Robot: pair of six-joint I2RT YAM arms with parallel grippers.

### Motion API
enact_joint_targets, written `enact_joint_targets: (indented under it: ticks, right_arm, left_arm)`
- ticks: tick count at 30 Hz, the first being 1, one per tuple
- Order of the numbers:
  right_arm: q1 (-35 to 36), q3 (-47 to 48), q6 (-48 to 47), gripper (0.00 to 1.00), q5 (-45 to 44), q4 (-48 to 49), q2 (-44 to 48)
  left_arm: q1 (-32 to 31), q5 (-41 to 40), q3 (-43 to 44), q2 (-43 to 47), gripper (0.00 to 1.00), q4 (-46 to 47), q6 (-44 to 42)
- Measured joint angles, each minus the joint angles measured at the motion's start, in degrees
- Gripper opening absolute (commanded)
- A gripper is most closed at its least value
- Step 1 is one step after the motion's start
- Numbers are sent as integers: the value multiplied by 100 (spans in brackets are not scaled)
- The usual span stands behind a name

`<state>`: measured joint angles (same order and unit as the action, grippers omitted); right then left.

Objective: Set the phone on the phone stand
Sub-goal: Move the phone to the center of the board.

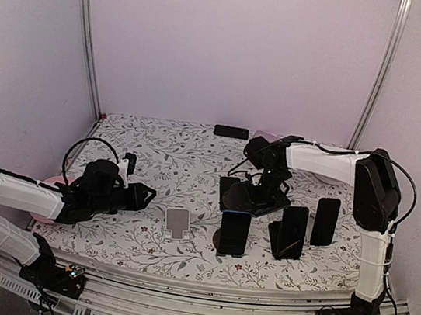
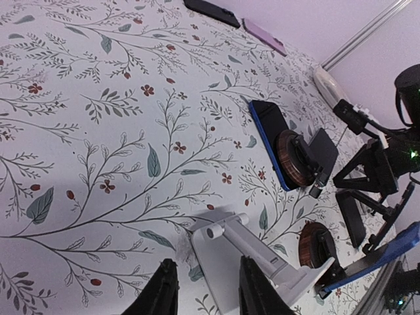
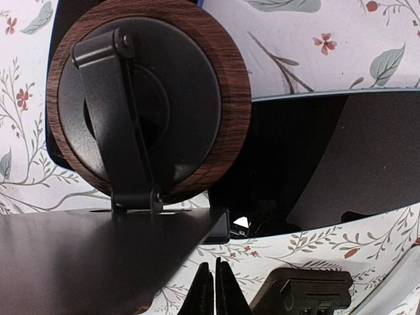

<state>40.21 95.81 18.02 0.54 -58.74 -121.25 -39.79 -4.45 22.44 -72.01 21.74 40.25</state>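
Left claw [image 2: 207, 266]: fingers apart, low over the bench [image 2: 98, 131]. The base of the white stand [image 2: 246, 252] lies ahead of the fingers, clear of the gap.

Right claw [image 3: 214, 279]: fingers together, gripping nothing, just beside the wood-rimmed stand [image 3: 197, 118].

Blue-edged phone [image 2: 268, 128]: flat on the bench at mid-bench, partly covered by the wood-rimmed stand.
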Motion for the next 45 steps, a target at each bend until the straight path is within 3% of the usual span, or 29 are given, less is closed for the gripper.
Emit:
enact_joint_targets:
  ticks: [45]
  right_arm:
    - [-39, -188, 149, 7, 70, 149, -332]
  left_arm:
    - [101, 83, 0, 0, 33, -15, -42]
